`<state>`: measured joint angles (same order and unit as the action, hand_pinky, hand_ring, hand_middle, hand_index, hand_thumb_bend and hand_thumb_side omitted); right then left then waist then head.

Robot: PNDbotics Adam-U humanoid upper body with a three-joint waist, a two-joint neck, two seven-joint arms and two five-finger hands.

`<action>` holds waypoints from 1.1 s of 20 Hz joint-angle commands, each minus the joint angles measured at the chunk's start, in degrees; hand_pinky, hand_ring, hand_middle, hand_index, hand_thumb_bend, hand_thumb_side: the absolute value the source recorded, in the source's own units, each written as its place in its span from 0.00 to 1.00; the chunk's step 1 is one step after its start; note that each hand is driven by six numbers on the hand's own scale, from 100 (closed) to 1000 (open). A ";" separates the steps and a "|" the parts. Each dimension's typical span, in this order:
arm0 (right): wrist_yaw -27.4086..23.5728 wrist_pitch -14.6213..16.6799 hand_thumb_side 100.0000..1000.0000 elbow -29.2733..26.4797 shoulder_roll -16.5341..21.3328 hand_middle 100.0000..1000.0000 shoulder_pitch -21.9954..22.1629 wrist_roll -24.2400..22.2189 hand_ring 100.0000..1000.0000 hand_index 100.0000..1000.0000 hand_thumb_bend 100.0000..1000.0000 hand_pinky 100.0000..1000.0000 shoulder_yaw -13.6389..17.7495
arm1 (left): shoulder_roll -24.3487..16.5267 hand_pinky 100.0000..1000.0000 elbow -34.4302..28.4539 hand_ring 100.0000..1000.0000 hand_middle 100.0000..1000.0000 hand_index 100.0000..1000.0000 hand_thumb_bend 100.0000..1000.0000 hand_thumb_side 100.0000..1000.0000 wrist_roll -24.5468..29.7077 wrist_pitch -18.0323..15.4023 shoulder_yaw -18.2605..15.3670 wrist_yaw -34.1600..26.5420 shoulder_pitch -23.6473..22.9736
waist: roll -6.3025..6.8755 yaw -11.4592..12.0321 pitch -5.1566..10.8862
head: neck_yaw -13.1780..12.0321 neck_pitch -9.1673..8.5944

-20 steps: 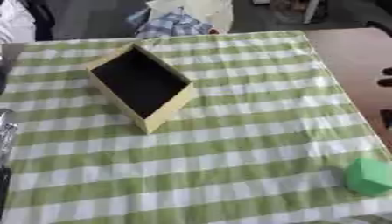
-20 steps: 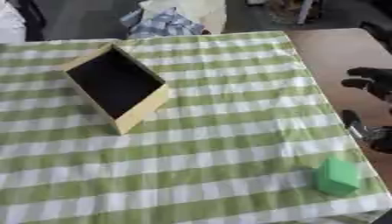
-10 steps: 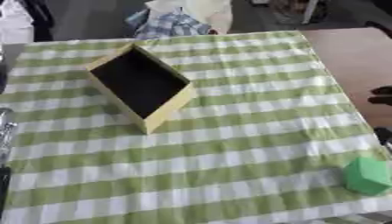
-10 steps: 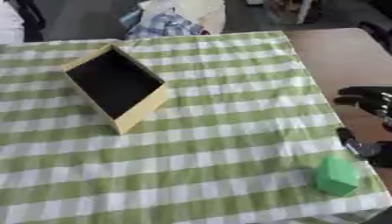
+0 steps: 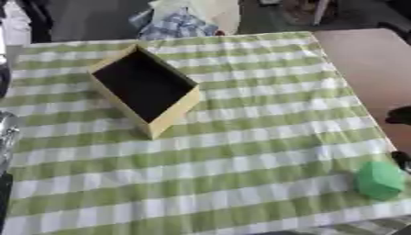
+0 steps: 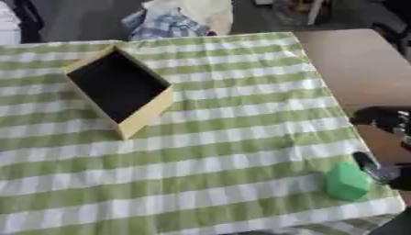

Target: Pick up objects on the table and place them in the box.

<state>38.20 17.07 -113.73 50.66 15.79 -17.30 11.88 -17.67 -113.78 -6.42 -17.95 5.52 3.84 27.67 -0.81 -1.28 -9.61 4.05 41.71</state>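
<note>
A green block (image 6: 347, 181) lies on the green checked cloth near the table's front right corner. The open yellow box (image 5: 145, 89) with a dark inside stands askew at the left of the middle, with nothing visible inside it. My right hand (image 6: 384, 118) comes in from the right edge, open, with its fingers spread. Its lower finger (image 6: 367, 162) is just right of the block's top; I cannot tell if it touches. A sliver of my left arm or hand (image 5: 6, 136) shows at the left edge.
The checked cloth (image 5: 241, 147) covers most of the table, and bare brown tabletop (image 6: 353, 64) shows at the right. A heap of cloth and a pale bag (image 5: 189, 18) lie beyond the far edge. The block sits close to the cloth's front right corner.
My right hand has come down and a little inward along the right edge, from level with the table's middle to beside the green block. The box has not moved, but the block has turned a little.
</note>
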 commanded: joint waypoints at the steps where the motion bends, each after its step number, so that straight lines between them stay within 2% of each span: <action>1: 1.34 0.71 0.66 -0.82 0.39 0.87 0.47 0.28 0.87 0.92 0.17 0.89 1.06 | -1.46 0.48 -0.82 0.58 0.53 0.70 0.00 0.52 0.19 0.04 -0.24 0.35 0.43 | -0.23 -0.20 0.76 | -0.29 0.16; 6: 3.08 1.29 0.60 -0.51 -0.76 0.86 1.20 1.33 0.85 0.92 0.23 0.88 1.11 | -1.49 0.48 -0.82 0.58 0.53 0.70 0.00 0.52 0.29 0.12 -0.20 0.35 0.31 | -0.24 -0.35 0.73 | -0.21 0.12; 7: 3.35 1.25 0.56 -0.20 -0.96 0.86 1.36 1.41 0.85 0.93 0.25 0.88 1.04 | -1.49 0.48 -0.82 0.58 0.53 0.70 0.00 0.52 0.32 0.14 -0.19 0.34 0.30 | -0.23 -0.36 0.71 | -0.19 0.06; 13: 2.58 1.38 0.55 2.35 -1.83 0.85 2.39 0.56 0.86 0.96 0.26 0.89 0.02 | -1.57 0.48 -0.82 0.58 0.53 0.70 0.00 0.52 0.45 0.17 -0.15 0.29 0.26 | -0.28 -0.39 0.74 | -0.15 0.09; 15: 2.29 1.47 0.52 2.86 -1.85 0.84 2.51 0.97 0.86 0.96 0.26 0.89 -0.14 | -1.55 0.48 -0.82 0.57 0.53 0.70 0.00 0.52 0.53 0.19 -0.11 0.28 0.20 | -0.35 -0.44 0.72 | -0.12 0.06; 22: 0.07 1.83 0.52 4.73 -1.88 0.82 2.50 2.38 0.84 0.97 0.24 0.88 -1.81 | -1.43 0.48 -0.82 0.57 0.53 0.70 0.00 0.52 0.86 0.24 -0.01 0.17 0.20 | -0.42 -0.28 0.67 | 0.12 -0.05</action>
<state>39.15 18.90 -109.10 47.62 18.41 -15.29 9.79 -18.10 -113.78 -5.77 -17.67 5.53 3.92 27.29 -1.12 -1.55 -9.59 4.05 41.71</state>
